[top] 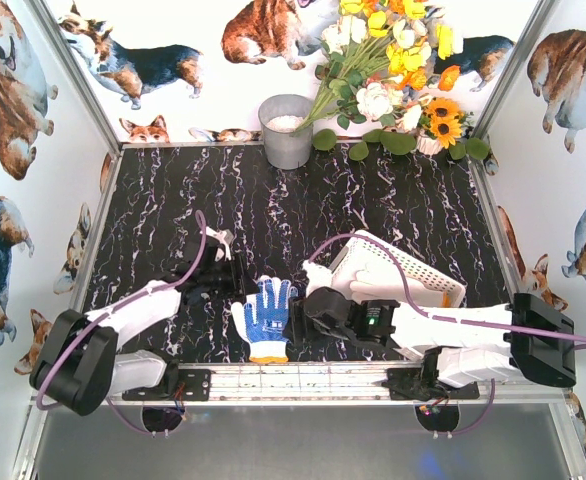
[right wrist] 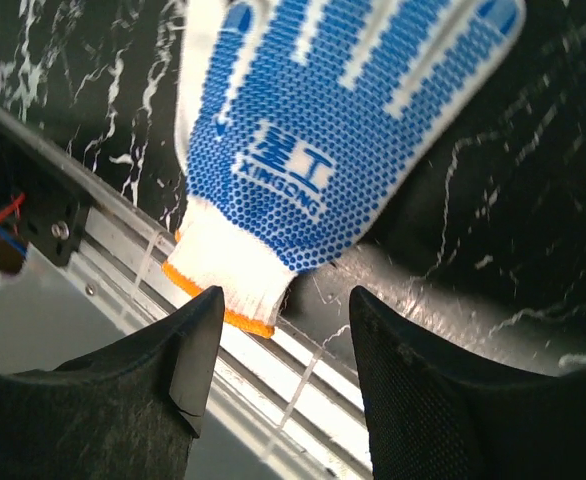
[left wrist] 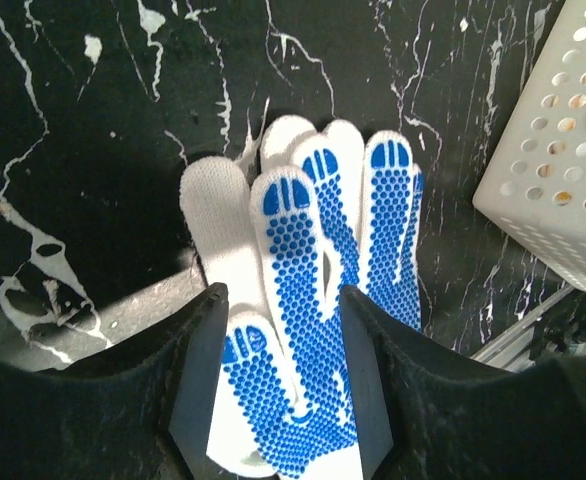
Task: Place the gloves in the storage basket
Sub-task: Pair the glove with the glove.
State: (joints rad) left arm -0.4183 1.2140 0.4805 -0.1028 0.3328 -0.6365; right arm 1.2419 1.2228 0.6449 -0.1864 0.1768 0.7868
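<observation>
A blue-dotted glove (top: 268, 315) with an orange cuff lies palm up near the table's front edge. White fingers of another glove (left wrist: 213, 200) show beneath it. My left gripper (left wrist: 281, 292) is low over the glove (left wrist: 323, 260), jaws apart on either side of its palm and thumb. My right gripper (right wrist: 285, 300) stands open just off the orange cuff (right wrist: 218, 295), holding nothing, with the glove (right wrist: 343, 130) beyond its tips. The white slotted storage basket (top: 443, 285) sits tilted to the right of the glove, partly under the right arm, with white fabric (top: 373, 275) inside; its corner (left wrist: 553, 170) also shows in the left wrist view.
A grey metal bucket (top: 286, 130) and a bunch of artificial flowers (top: 393, 70) stand at the back of the table. A metal rail (right wrist: 273, 380) runs along the front edge, right under the right gripper. Printed walls close in the left and right sides.
</observation>
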